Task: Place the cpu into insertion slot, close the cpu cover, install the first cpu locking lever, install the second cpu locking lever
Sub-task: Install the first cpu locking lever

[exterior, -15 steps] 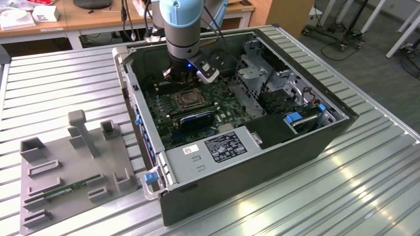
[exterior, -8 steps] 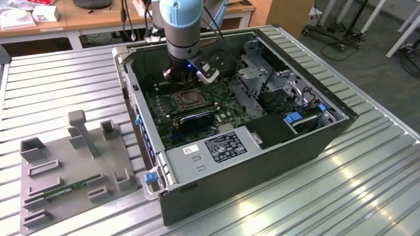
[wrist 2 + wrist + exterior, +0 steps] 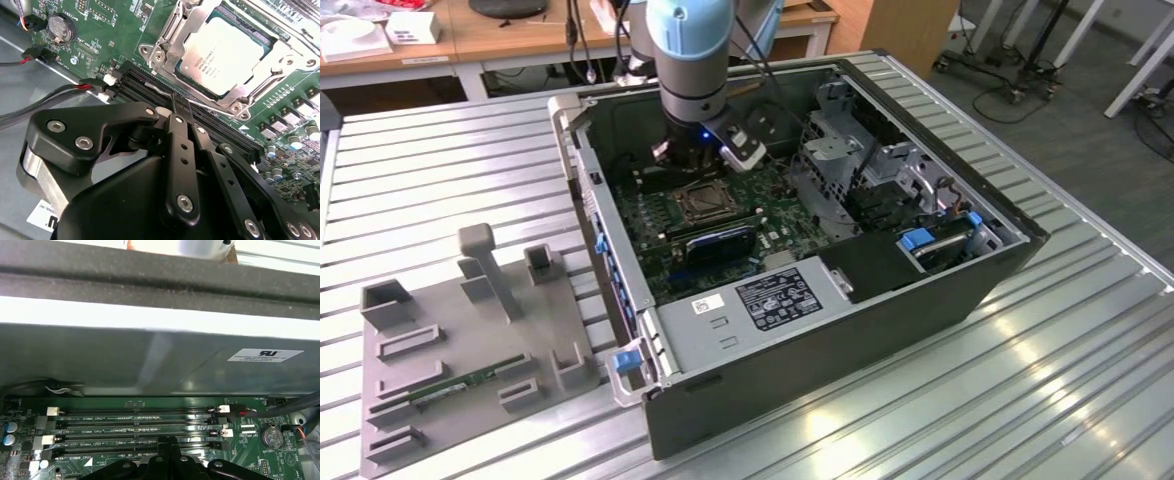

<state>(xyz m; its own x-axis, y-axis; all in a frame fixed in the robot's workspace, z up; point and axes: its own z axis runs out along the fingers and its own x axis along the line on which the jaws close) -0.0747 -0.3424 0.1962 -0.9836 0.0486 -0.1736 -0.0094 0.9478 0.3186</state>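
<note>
— Where is the cpu (image 3: 223, 56)?
— Seated in the insertion slot (image 3: 175, 37), with the cpu cover (image 3: 280, 55) lying down over its edges — silvery top showing through the cut-out.
— And the hand (image 3: 179, 107)?
— Over the black memory slots (image 3: 135, 432) just beside the socket. Its fingers (image 3: 180, 145) are pressed together with nothing between them, inside the computer case (image 3: 854, 330) on the table (image 3: 1067, 400).

Gripper (image 3: 181, 107) fingertips hidden against memory slots (image 3: 150, 90) in second wrist view; can't tell if anything is pinched. Cpu cover (image 3: 165, 42) cut off by picture edge. Cpu (image 3: 700, 203) too small in exterior view to tell apart from insertion slot. Arm (image 3: 698, 60) hides motherboard's far corner.
</note>
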